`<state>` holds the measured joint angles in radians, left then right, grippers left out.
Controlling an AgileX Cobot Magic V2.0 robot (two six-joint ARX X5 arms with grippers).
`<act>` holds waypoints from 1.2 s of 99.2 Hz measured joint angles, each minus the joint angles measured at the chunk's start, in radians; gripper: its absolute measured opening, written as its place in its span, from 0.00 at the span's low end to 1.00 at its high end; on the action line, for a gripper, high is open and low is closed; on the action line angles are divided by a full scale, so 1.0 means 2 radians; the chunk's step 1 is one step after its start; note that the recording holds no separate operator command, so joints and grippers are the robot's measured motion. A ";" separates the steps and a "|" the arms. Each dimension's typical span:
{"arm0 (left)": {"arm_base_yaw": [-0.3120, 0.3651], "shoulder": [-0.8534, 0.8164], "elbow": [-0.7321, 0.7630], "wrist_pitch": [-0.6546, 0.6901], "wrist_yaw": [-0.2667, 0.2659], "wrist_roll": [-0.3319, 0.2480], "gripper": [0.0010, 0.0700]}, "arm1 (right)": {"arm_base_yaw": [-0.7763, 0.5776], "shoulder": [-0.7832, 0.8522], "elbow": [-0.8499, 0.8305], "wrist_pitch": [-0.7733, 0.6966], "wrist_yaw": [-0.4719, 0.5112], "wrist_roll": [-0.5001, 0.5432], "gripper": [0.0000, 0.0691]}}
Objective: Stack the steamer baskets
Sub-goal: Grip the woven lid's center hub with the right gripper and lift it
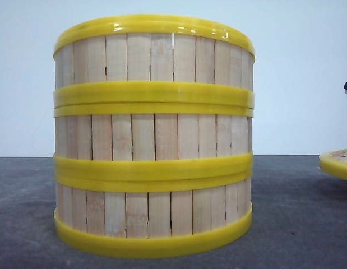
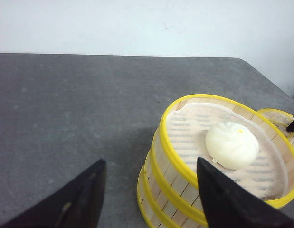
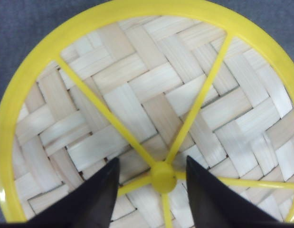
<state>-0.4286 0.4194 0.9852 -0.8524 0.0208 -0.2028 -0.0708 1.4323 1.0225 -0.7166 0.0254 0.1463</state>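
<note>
Yellow-banded baskets (image 1: 153, 134) stand stacked three high at centre on your grey surface (image 2: 66, 109), a white bun (image 2: 232, 144) in the top one. Your left fingers (image 2: 149, 199) gape empty beside the stack. Off to the right, a woven lid (image 3: 151, 109) lies flat, its knob (image 3: 163, 176) between your right fingers (image 3: 154, 190), which are spread and not closed on it. Behind is a plain white wall.

Grey table (image 1: 296, 224): three-basket steamer stack (image 1: 153, 134); woven lid (image 1: 337, 162) right.
</note>
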 joint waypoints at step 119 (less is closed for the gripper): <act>0.000 0.000 0.000 0.002 0.000 0.000 0.50 | 0.039 -0.087 0.173 -0.090 -0.020 -0.012 0.09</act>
<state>-0.4286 0.4194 0.9848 -0.8474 0.0208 -0.2028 0.0078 1.2591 1.3693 -0.8967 -0.0154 0.1219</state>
